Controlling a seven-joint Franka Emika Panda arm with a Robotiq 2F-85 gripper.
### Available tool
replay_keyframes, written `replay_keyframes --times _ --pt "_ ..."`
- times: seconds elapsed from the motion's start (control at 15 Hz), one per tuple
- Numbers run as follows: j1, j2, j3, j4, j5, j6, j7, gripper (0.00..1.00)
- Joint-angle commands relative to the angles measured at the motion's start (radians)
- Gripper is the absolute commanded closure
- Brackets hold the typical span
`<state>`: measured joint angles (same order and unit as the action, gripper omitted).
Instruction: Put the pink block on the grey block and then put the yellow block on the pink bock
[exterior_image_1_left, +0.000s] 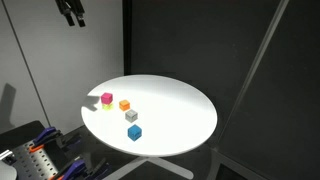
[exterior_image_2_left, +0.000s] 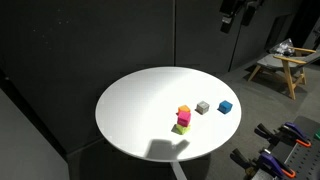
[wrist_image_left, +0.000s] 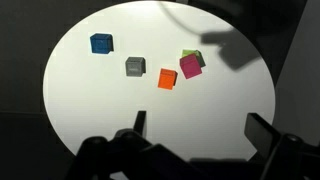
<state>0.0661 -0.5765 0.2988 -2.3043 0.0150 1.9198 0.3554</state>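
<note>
**Hovering wide-open pincer (wrist_image_left: 197, 122) above five cubes on the bench (wrist_image_left: 90, 105)**

Nearest the wrist camera, the two dark fingers (wrist_image_left: 138, 122) are seen at the lower edge. They are spread far apart and nothing is held between them. In both exterior views the pincer is hung high above the round white bench, well apart from every cube.

Five small cubes of equal size are counted on the bench, one of each colour. The orange block (wrist_image_left: 167, 78) is placed nearest in the wrist view. The pink block (wrist_image_left: 190, 68) is set just beside it, on top of the yellow block. The grey block (wrist_image_left: 134, 67) is found on the other side of the orange one, apart from it, with nothing on top. The yellow block (wrist_image_left: 193, 56) is partly hidden just beneath the pink block; the two touch. The blue block (wrist_image_left: 101, 43) is placed farthest off, alone and well apart from the pink and yellow pair.

Beyond the bench, a wooden armchair (exterior_image_2_left: 280, 62) is seen in an exterior view.
</note>
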Motion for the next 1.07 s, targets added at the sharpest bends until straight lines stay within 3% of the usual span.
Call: replay_keyframes --times 0.0,0.47,1.0 --pt "0.016 0.004 -0.012 0.003 -0.009 -0.002 0.008 0.00" --pt "0.010 0.024 -0.017 0.021 -0.008 -0.004 0.012 0.00" --pt "0.007 0.150 -0.120 0.080 0.069 0.074 -0.047 0.00"
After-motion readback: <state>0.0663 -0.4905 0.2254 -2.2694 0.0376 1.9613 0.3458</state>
